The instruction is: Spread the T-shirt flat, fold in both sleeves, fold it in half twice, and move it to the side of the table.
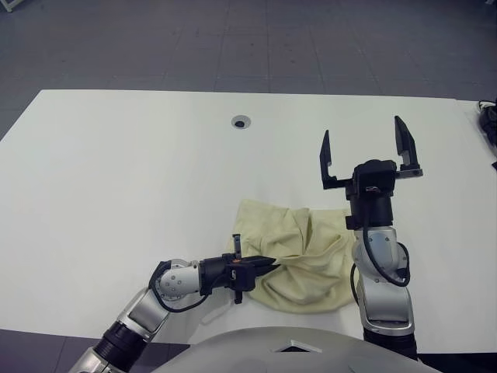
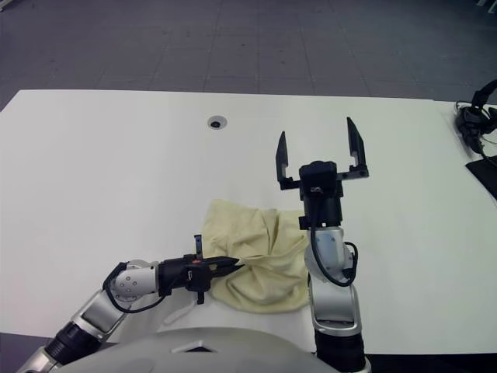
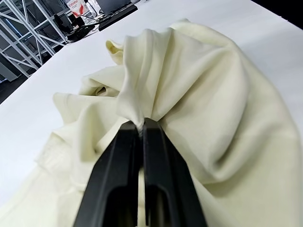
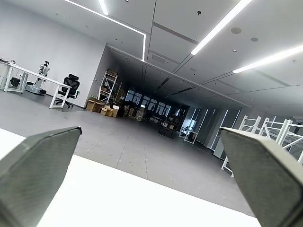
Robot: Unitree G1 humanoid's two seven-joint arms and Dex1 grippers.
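Note:
A pale yellow T-shirt [image 1: 299, 252] lies crumpled in a heap near the front edge of the white table [image 1: 116, 171]. My left gripper [image 1: 268, 263] lies low on the table at the heap's left side, shut on a fold of the T-shirt [image 3: 156, 85]; the pinched cloth rises out of the fingertips [image 3: 142, 124]. My right gripper [image 1: 366, 148] is raised above the shirt's right side, pointing upward and away, open with nothing between its fingers [image 4: 38, 165].
A round cable hole [image 1: 241, 122] sits in the table at the back centre. Dark cables and gear [image 2: 474, 124] lie at the table's far right edge. Wide bare tabletop lies to the left and behind the shirt.

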